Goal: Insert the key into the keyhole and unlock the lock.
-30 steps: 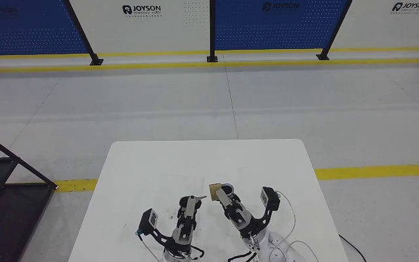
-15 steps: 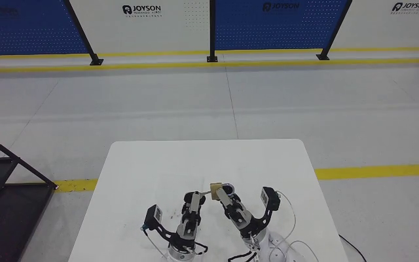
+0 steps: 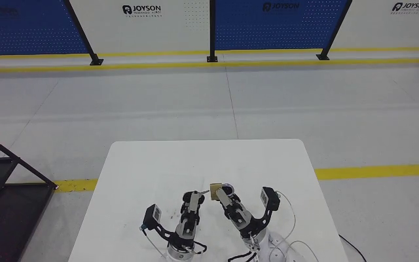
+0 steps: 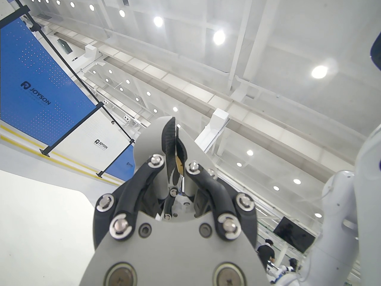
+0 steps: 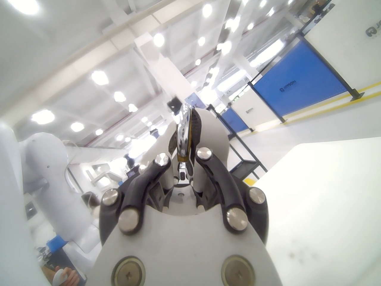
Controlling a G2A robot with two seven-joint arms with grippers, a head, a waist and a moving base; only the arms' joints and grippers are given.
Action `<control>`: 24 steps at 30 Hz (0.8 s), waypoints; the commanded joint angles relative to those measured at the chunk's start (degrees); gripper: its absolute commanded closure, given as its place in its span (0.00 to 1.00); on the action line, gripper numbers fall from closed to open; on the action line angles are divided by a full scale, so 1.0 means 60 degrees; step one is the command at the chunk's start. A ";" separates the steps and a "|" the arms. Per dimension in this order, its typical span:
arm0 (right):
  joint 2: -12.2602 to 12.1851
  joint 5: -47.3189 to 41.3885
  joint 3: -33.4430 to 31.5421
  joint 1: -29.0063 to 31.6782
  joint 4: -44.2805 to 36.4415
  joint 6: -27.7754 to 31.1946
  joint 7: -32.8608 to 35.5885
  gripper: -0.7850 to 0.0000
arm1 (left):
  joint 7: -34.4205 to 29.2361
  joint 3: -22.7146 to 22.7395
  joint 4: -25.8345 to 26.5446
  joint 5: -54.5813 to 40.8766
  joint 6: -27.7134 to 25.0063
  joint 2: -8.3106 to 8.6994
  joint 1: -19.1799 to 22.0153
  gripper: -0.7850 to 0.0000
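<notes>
**Left tool** (image 4: pixel 175 133): fingers are drawn together and clamped on the key (image 4: pixel 179 164). A sliver of brass-coloured metal shows between the pads, set back toward the tool's base. Judged purpose: a hold at the key's head leaves the blade free beyond the tips. The blade itself is visible from above as a thin grey sliver.

**Right tool** (image 5: pixel 188 120): fingers are closed on the lock (image 5: pixel 182 134). A chrome part, apparently the shackle, is pinched between the pads, with a strip of brass at its inner end. In the top view the lock (image 3: pixel 215 190) projects from the right tool (image 3: pixel 226 196) toward the left tool (image 3: pixel 194 198), which sits just beside it. Judged purpose: holding it this way leaves the body's keyhole end exposed to the opposite tool and braces it against push and twist.

**Position:** both tools appear held above the surface (image 3: pixel 196 160), tips converging, with the lock between them. Whether the key touches the lock or has entered the keyhole cannot be determined.

**Assessment:** alignment or early insertion stage; nothing shows the lock as opened. The next move calls for fine alignment along the keyhole axis before pressing.

**Risks:**
- The lock may pivot in the right tool under side load.
- The key may slip between the left tool's pads.
</notes>
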State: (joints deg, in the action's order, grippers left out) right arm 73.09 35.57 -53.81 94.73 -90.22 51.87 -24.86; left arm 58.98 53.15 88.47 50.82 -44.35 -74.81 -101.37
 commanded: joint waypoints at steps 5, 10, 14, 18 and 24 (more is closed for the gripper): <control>0.0000 0.0000 0.0000 0.0000 0.0000 0.0000 -0.0001 1.00 | -0.0097 0.0082 -0.0045 0.0021 -0.0244 0.0006 -0.0057 1.00; 0.0000 0.0000 0.0000 0.0000 0.0000 0.0000 -0.0001 1.00 | -0.0264 0.0077 -0.0057 0.0044 -0.0255 -0.0011 -0.0065 1.00; 0.0000 0.0000 0.0000 0.0000 0.0000 0.0000 -0.0001 1.00 | -0.0320 0.0072 -0.0051 0.0024 -0.0212 -0.0035 -0.0055 1.00; 0.0000 0.0000 0.0000 0.0000 0.0000 0.0000 -0.0001 1.00 | -0.0358 0.0070 -0.0055 0.0027 -0.0212 -0.0054 -0.0050 1.00; 0.0000 0.0000 0.0000 0.0000 0.0000 0.0000 -0.0001 1.00 | -0.0456 0.0080 -0.0028 0.0005 -0.0155 -0.0080 -0.0062 1.00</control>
State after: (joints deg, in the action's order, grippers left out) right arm 73.09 35.56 -53.81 94.73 -90.22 51.87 -24.87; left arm 56.31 53.61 88.27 50.88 -45.31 -75.27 -101.73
